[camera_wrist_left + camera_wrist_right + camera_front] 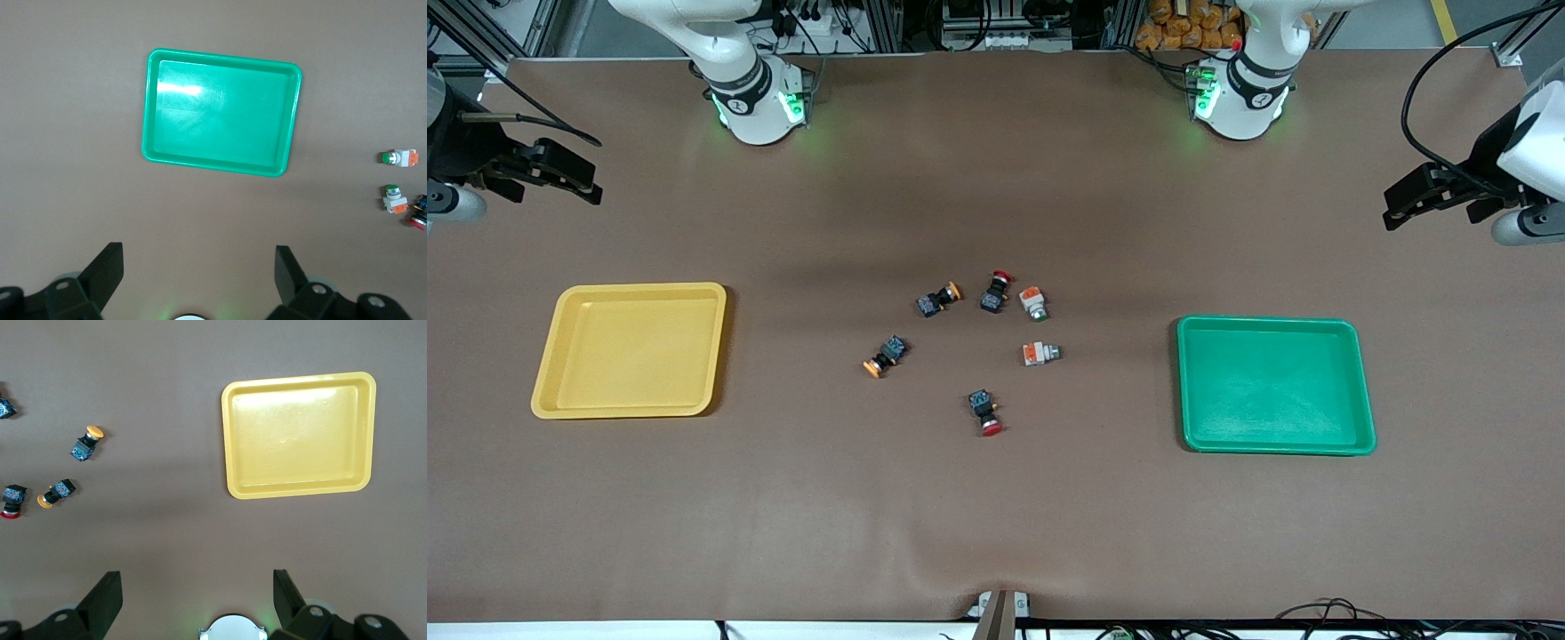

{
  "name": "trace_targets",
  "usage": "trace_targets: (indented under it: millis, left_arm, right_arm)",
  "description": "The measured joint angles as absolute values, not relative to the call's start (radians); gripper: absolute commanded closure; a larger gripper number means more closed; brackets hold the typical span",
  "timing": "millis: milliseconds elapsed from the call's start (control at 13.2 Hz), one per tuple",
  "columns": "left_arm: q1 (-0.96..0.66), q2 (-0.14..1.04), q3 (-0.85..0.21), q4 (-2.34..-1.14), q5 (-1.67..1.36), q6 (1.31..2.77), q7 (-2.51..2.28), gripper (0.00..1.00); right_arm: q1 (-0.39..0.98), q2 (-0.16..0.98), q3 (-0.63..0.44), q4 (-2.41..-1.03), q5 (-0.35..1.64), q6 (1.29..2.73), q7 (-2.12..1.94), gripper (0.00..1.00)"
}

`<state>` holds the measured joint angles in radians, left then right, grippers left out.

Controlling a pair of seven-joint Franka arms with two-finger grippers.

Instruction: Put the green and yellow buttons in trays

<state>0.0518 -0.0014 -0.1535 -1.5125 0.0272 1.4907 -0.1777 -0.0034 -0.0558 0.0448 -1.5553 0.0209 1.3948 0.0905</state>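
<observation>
**Red caps sit among the targets; both grippers wide and empty**

Front view: the left gripper (1405, 206) hangs over the table edge at its own arm's end, jaws spread, holding nothing; the right gripper (574, 182) does the same at its end. Both arms wait. All buttons lie clustered mid-table, well apart from either gripper, between the yellow tray (547, 391) and the green tray (1365, 391), both still without buttons. The likely slip is a mis-pick: one red button (996, 292) lies just beside a green button (1034, 303) and near a yellow button (940, 300). Spread fingers coming down there could nudge or catch the wrong one. The second green button (1040, 354) and second yellow button (885, 356) have more room. Another red button (986, 413) lies apart from them.

Left wrist view: the fingers (103, 273) stand wide, the green tray ahead of them, both green buttons off to one side.

Right wrist view: the fingers (103, 597) are equally wide, the yellow tray ahead, yellow buttons aside. The buttons lie on their sides, so a pinch on a round cap may roll one.
</observation>
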Motion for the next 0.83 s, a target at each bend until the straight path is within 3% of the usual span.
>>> trace_targets:
  millis: [832]
  left_arm:
    - [0.055,-0.001,-0.147,-1.499,0.047,1.485,-0.178,0.0]
  right_arm:
    - [-0.003,-0.056,0.044,-1.556,0.021,1.394,0.09,0.0]
